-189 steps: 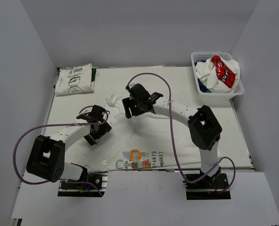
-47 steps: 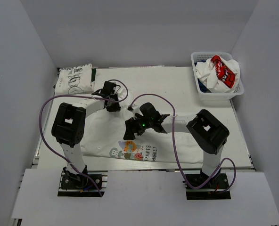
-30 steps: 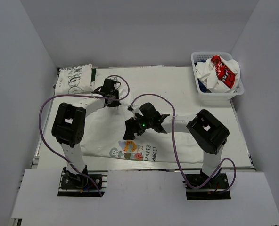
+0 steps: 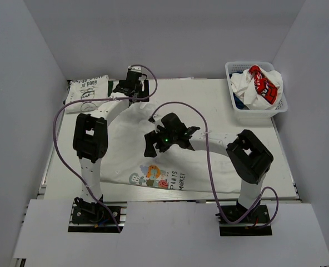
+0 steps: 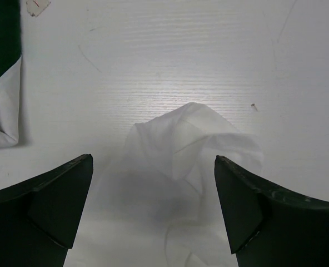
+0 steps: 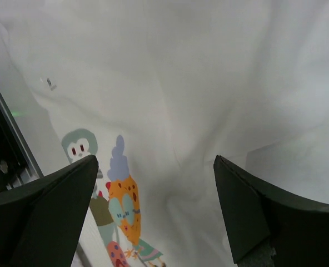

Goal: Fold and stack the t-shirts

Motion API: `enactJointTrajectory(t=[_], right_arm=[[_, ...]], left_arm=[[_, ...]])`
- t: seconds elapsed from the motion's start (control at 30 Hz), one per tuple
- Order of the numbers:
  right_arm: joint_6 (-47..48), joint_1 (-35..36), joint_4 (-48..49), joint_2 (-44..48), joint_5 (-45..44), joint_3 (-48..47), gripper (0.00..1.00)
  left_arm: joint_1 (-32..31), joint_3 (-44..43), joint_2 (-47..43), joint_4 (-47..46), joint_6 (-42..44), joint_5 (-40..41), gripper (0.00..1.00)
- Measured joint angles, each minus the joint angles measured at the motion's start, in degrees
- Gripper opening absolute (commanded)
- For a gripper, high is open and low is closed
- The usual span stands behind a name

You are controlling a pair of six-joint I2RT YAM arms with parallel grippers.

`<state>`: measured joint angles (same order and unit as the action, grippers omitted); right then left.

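Cartoon tee (image 4: 153, 164) spread on worktop (image 4: 209, 105), rumpled, near edge, left of centre. Left gripper (image 5: 153, 161) wide open, empty, over bunched sleeve (image 5: 192, 136) toward far edge. Right gripper (image 6: 155, 161) wide open, empty, above print (image 6: 121, 203). Folded tee (image 4: 88, 94) in far-left corner. More tees (image 4: 259, 83) heaped in basket (image 4: 257, 113), far-right corner.

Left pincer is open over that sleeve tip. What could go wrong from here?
1. The left pincer is open over a bunched sleeve. Closing may catch only a thin fold, which could slip out.
2. The folded tee lies close to that pincer, so a sideways sweep might knock it out of shape.
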<state>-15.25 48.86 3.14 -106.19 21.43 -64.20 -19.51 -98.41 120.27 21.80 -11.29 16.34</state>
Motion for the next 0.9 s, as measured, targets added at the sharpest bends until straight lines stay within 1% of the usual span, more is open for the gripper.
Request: enactJointTrajectory(t=[0.17,0.27,0.33,0.43,0.57,0.67,0.7,0.83,0.9], right_arm=[[-4.7,-1.0,-7.7,6.4,-9.9,-4.7,0.90],[-9.0,-3.8,-12.5,12.6,-17.6,-4.9,0.90],[-11.7,-6.8,-15.2,17.0,-22.5,-3.8,0.90],[-14.9,-11.5,-18.8,22.9,-28.9,-0.8,0.90],[-17.3,-16.6,-24.4,29.3,-35.0,4.7,0.90],[-17.9,-19.0,-28.3,31.9,-38.2,7.3,0.90],[-18.1,-19.8,-29.4,32.6,-39.1,8.0,0.90],[-18.6,-23.3,-32.0,35.1,-41.5,10.9,0.90],[-18.5,-25.5,-32.6,35.5,-42.1,12.0,0.90]], left_arm=[[0.1,-5.3,0.5,4.2,-1.7,-0.2,1.00],[0.1,-10.6,2.2,6.8,-2.8,-0.9,1.00],[0.1,-12.8,3.5,7.8,-3.6,-1.5,1.00],[0.1,-13.8,6.1,8.9,-4.9,-2.4,1.00],[0.1,-14.2,11.1,10.9,-5.9,-4.2,1.00],[0.2,-15.1,15.0,12.2,-6.4,-5.1,0.85],[0.2,-15.3,15.7,12.7,-6.6,-5.2,0.70],[0.2,-16.5,16.7,13.6,-7.2,-3.2,0.35],[0.2,-17.9,16.8,14.1,-7.2,-1.4,0.35]])
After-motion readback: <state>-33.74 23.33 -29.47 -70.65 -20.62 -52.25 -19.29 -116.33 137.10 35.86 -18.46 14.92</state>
